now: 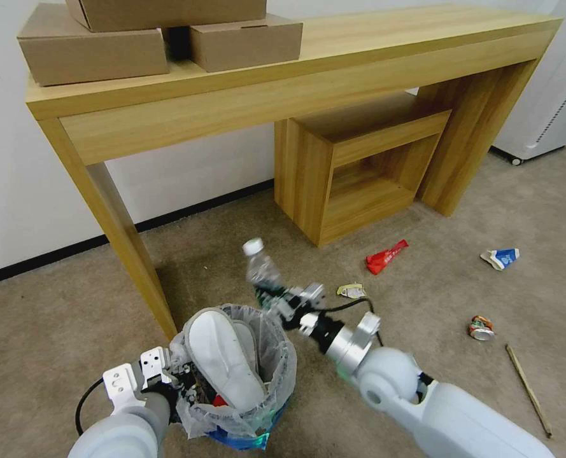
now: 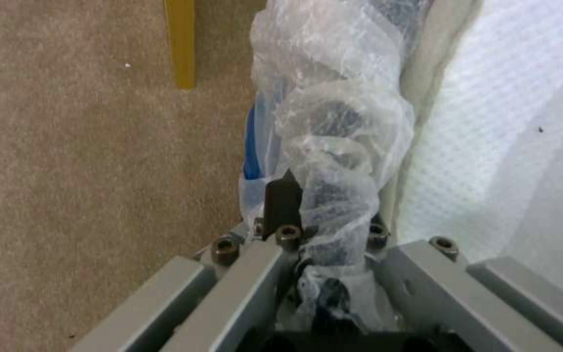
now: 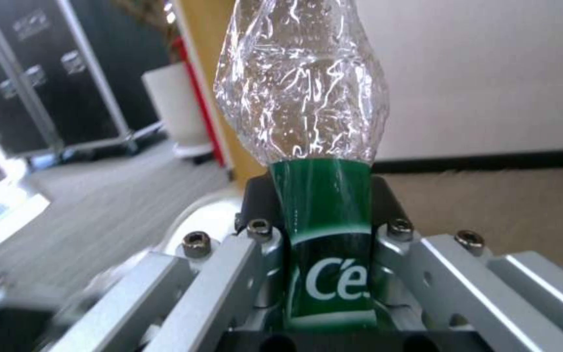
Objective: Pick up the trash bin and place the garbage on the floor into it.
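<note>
Tan carpet floor [image 1: 232, 254] by a wooden desk [image 1: 283, 70], with the trash bin [image 1: 276, 362] near the desk's front leg.
White slippers [image 1: 222, 356] stick out of the bin; the left end effector [image 2: 324, 215] pinches its bagged rim, and the right end effector [image 1: 281, 300] squeezes a clear bottle [image 1: 260, 264] just above the bin. A red wrapper [image 1: 386, 256], carton [image 1: 500, 257], can [image 1: 481, 327] and stick [image 1: 528, 389] lie farther off.

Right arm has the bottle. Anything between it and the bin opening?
No separate obstacle. The right gripper holds the bottle just beyond the trash bin rim, which the left gripper clamps. But a white slipper stands upright in the opening, filling much of it.
</note>
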Controlling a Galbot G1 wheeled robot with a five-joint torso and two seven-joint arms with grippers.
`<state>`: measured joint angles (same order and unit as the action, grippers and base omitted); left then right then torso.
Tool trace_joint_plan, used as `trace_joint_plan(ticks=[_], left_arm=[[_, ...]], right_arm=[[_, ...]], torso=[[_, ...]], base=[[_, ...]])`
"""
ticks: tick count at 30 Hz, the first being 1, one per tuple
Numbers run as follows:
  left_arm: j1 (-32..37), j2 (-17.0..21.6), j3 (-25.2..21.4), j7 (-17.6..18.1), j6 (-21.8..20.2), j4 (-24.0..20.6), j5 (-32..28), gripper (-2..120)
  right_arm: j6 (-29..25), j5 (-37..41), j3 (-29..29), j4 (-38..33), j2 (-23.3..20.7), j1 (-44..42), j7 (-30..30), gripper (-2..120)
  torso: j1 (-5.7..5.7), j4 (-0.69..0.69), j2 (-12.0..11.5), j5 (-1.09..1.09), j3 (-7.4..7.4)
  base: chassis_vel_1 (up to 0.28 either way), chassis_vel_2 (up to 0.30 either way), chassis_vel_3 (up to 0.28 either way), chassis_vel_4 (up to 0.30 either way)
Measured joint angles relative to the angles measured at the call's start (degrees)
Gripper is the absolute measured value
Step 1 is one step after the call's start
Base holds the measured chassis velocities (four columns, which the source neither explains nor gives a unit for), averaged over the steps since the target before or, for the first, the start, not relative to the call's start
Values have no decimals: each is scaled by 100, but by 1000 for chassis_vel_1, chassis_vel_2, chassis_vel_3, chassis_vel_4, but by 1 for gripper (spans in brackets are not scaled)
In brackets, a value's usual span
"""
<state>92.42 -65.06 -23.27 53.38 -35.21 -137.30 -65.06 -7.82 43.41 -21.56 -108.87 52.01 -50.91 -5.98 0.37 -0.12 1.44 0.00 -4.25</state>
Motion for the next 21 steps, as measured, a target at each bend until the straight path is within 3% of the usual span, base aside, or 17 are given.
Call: trace_joint_plan(ticks=[7, 17, 21], left_arm=[[-16, -59, 33, 15, 0, 62, 20, 0], [-34, -161, 102, 25, -5, 109, 110, 0], [-31, -179, 103, 28, -11, 112, 128, 0]], right_arm=[[135, -54, -725, 85, 111, 274, 121, 13], [235, 89, -1234, 107, 82, 556, 214, 13], [215, 40, -1239, 109, 52, 594, 5, 22]], torso=[[0, 0, 0, 0, 0], [0, 0, 0, 1, 0], [0, 0, 0, 1, 0]], base=[[0, 0, 0, 0], [0, 0, 0, 0], [0, 0, 0, 0]])
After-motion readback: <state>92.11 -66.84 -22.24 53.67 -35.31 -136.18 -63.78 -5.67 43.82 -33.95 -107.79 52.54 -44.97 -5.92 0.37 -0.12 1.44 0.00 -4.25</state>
